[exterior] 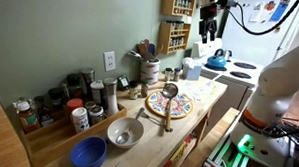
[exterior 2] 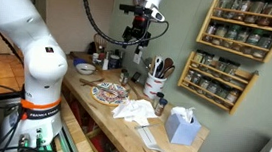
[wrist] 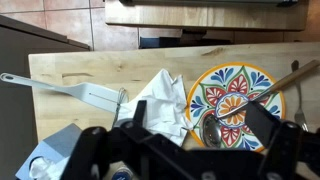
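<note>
Wrist view, item: crumpled white cloth (wrist: 158,98) on the wooden counter (wrist: 90,65), below your gripper (wrist: 185,150).
Claw released, jaws spread wide, hanging high over the counter and grasping nothing. The cloth lies against the rim of the patterned plate (wrist: 240,90) at the cloth's 3 o'clock. A metal ladle (wrist: 212,128) rests on that plate at 4 o'clock, with a white spatula (wrist: 70,90) at 9 o'clock and a tissue box (wrist: 50,160) at 7 o'clock. Handling, as judged: light, soft, limp, apt to drape. You would pinch a raised fold near its middle, clear of the ladle.
</note>
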Tool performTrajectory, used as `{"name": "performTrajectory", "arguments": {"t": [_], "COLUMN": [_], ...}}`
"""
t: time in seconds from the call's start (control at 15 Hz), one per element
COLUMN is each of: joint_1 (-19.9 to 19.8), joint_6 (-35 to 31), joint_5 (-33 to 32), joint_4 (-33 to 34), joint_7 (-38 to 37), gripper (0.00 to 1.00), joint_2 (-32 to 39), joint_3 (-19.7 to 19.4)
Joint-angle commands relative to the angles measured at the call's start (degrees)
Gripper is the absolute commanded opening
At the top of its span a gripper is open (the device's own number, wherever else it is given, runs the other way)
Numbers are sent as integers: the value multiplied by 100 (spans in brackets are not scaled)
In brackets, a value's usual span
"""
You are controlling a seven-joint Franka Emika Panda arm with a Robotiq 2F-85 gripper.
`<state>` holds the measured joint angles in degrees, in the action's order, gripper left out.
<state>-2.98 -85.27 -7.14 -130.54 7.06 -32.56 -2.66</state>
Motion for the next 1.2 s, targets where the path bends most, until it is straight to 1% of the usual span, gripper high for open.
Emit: {"name": "performTrajectory", "arguments": {"t": [0.0,0.2,0.27,0.4,0.53,0.73,0.87,1.13], "joint_1": [63,63,78,23,-49,-215,-356,-624], "joint_6": [17,17,33,-92,15,25,0,-88], "joint_5": [-19,-19,125,606,994,1508,1891,2919], "joint_4": [14,14,118,502,1026,1864,2301,3030], "joint_7": [-26,-26,-44,-178,-120,17,98,237], "gripper": [100,100,100,100,100,100,100,100], "joint_2": [4,4,66,212,409,732,926,1419], "joint_3": [-47,-47,-77,-267,-511,-1024,-1407,-2147]}}
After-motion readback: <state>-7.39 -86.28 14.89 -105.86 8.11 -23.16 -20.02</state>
